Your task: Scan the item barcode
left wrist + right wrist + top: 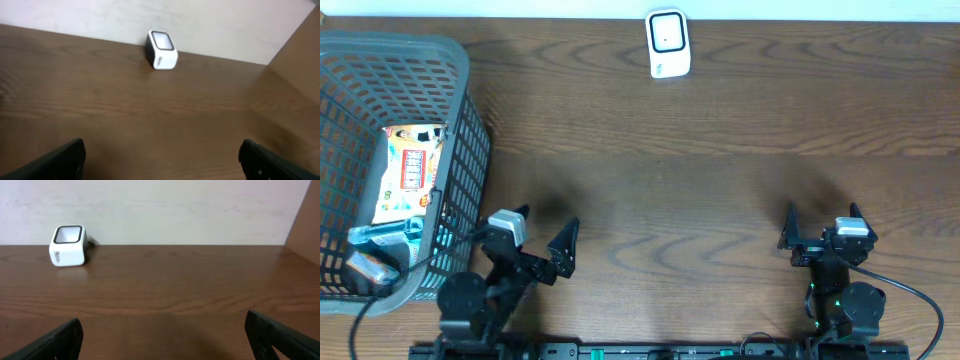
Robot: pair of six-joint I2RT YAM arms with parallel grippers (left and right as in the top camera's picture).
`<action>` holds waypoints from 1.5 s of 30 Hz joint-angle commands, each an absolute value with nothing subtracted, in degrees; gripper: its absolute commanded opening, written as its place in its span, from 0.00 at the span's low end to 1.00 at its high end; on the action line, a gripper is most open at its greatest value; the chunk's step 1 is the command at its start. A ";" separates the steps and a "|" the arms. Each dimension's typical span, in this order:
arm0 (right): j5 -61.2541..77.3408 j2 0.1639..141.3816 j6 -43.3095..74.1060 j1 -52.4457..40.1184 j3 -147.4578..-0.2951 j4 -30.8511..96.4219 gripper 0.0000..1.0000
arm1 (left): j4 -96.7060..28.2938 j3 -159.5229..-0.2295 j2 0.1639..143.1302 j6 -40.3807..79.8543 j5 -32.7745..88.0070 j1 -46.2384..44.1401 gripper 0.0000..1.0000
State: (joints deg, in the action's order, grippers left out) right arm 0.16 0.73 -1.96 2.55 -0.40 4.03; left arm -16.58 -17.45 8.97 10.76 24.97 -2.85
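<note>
Table (overhead): brown wood-grain table (670, 190) fills the frame.
Scanner (overhead): white scanner (668, 44) with a dark window stands at top centre, near the far edge.
Basket (overhead): grey mesh basket (470, 170) sits at far left.
Item (overhead): colourful printed package (408, 170) lies inside the basket, upper-middle of its floor; no barcode can be made out.
Second item (overhead): silvery packet (368, 264) lies in the basket's lower corner.
Left gripper (overhead): left gripper (542, 228) is at lower left, just beside the basket wall, jaws spread wide and holding nothing.
Right gripper (overhead): right gripper (823, 218) is at lower right, jaws spread wide and holding nothing, well apart from the basket.
Left wrist view: scanner (161, 49) stands at upper centre against the pale wall; black fingertips (60, 160) show only in the bottom corners, with bare table (160, 115) between them.
Right wrist view: scanner (68, 245) stands at upper left; fingertips (280, 337) sit in the bottom corners, jaws wide apart over bare table (165, 295).
</note>
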 commanded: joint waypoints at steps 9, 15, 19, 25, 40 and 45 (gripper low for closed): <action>-0.54 0.78 -2.42 2.81 -0.32 4.27 0.99 | -27.55 -33.61 21.21 10.59 36.95 -3.09 0.98; -0.54 0.78 -2.42 2.81 -0.32 4.27 0.99 | -29.17 -33.58 21.93 10.52 38.44 -3.09 0.98; -0.54 0.78 -2.42 2.81 -0.32 4.27 0.99 | -29.26 -33.58 21.93 10.63 38.50 -3.09 0.98; -0.54 0.78 -2.42 2.81 -0.32 4.27 0.99 | -30.41 -34.68 22.13 11.29 38.37 -3.09 0.98; -0.54 0.78 -2.42 2.81 -0.32 4.29 0.99 | -50.33 -57.28 38.79 11.25 18.81 -3.07 0.98; -0.54 0.78 -2.42 2.81 -0.32 4.27 0.99 | -52.01 -62.83 42.48 11.03 18.24 -3.07 0.98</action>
